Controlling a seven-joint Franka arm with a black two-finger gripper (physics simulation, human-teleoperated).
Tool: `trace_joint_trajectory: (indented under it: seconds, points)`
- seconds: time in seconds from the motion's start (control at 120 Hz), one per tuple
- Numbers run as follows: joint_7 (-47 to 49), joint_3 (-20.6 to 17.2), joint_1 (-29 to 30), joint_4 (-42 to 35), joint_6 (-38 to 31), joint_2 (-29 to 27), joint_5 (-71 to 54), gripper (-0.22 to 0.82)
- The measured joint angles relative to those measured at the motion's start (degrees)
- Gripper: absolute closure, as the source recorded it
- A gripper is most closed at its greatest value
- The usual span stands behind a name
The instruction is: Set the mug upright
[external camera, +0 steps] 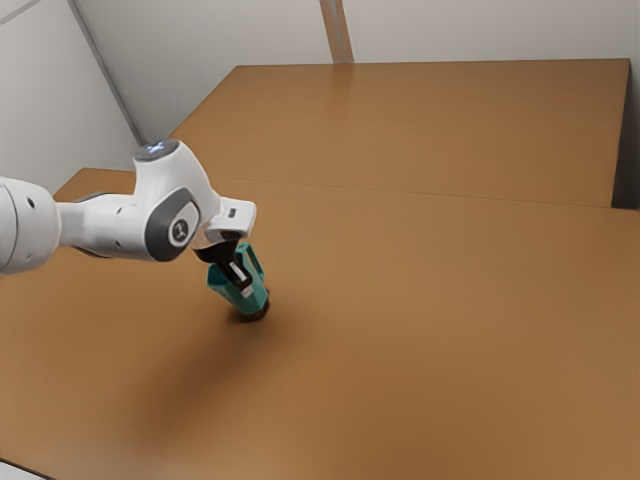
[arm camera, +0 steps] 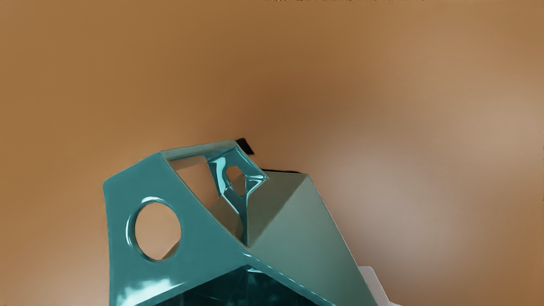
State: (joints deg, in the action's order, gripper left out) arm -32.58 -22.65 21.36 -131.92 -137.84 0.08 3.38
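Tilted mug (external camera: 256,300) at the pincer (external camera: 243,284).

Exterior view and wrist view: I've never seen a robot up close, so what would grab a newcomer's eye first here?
Probably the big white arm, coming in from the exterior view's left over a wide brown table. Next, the tilted teal mug at the black claw on the arm's end. Up close in the wrist view, the mug's angular shape stands out, with a round hole cut through one flat teal face.
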Motion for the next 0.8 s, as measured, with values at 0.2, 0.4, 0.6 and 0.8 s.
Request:
trace_joint_trajectory:
  seconds: [0.2, 0.4, 0.6, 0.8]
  points:
    - [5.9, -1.0, 0.0, 0.3, 3.9, -0.4, -0.4, 0.78]
    - [10.6, -1.4, -0.9, 0.3, 6.1, 0.0, -2.0, 0.55]
    - [13.9, -2.4, -0.9, 0.4, 6.9, -1.2, -2.3, 0.22]
    - [16.4, -3.5, 0.2, 2.4, 8.8, -5.3, -2.3, 0.08]
